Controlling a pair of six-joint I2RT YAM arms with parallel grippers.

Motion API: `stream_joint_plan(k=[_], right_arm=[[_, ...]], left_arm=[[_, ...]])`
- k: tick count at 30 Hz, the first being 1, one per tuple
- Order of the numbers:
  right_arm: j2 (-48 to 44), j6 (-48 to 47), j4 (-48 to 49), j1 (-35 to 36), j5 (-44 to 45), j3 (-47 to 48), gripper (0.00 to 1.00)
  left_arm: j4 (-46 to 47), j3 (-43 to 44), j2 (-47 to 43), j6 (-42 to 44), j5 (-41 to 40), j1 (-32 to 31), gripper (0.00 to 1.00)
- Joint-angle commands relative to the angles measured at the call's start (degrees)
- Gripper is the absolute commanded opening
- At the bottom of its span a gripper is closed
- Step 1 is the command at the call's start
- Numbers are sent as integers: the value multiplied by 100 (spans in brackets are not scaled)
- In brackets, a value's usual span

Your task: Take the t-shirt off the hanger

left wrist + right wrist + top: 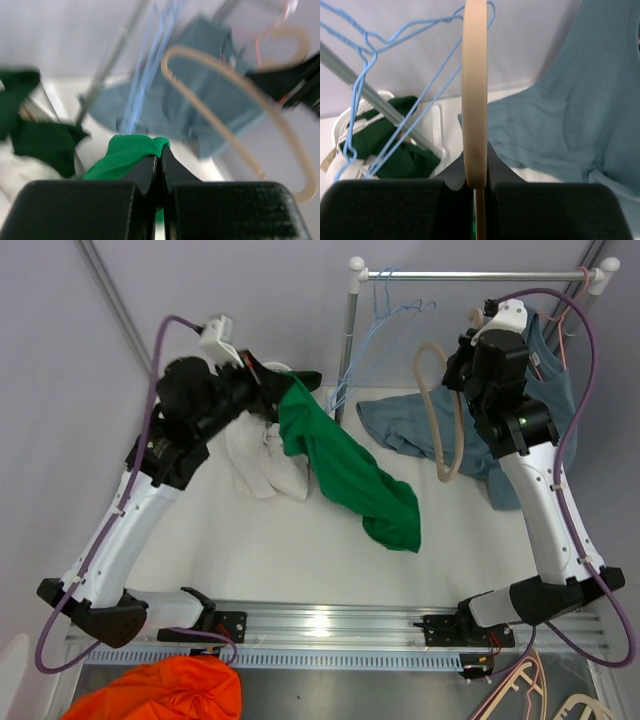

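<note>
As the two arms stood apart, step in hand: the pull-off looked finished, because the bright green cotton t-shirt (350, 472) and the beige curved plastic hanger (440, 430) did not touch anywhere.
Left gripper (161, 150): its jaws were pressed together on a fold of the green t-shirt, left of centre in the upper part of the top view.
Right gripper (476, 172): its jaws were narrow and clamped on the hanger's bar, at the upper right of the top view.
T-shirt: it trailed from the left gripper diagonally down to the frame's centre. Its lower end hung stretched out in the air over the white table (250, 550), well away from a crumpled white cloth (262, 462).
Hanger: it was bare and held up in front of a blue-grey shirt (405, 430) spread at the upper right.
Next move, as a judgement: let the green t-shirt go onto the table. Then carry the hanger aside without snagging the blue wire hangers (385, 315) on the rail at the top.
</note>
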Motion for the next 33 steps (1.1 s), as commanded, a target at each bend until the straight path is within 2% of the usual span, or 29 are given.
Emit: stream_joint_plan(k=[1,4,5,7,9,15,20,23,27,33], right_arm=[[440,-294,998,44,510,433,0],[942,-479,973,35,835,1197,0],[1336,-514,807,44,923,1747,0],[1725,-611,587,62,1116,2356,0],[2165,-699,489,97,1213,2919,0],[2596,-963,1191,106,1319,2983,0],[2833,-1112,1727,106,1118,3018,0],[2957,-1226,2008,97,907,3010,0],[3115,-1341,2387,88,511,3036,0],[3220,-1473,2721,97,221,2922,0]], left_arm=[[107,1051,365,109,275,477,1],[98,1869,725,73,207,794,1],[19,2418,822,64,119,891,1],[-514,2896,1137,90,-197,962,1],[-623,3485,1288,204,-462,1032,1],[175,4356,2079,47,142,1629,1],[2220,4550,2737,108,618,1902,1],[2453,5198,3133,161,566,2051,1],[3453,5061,3520,275,224,2218,1],[3640,5043,4294,-129,276,2544,1]])
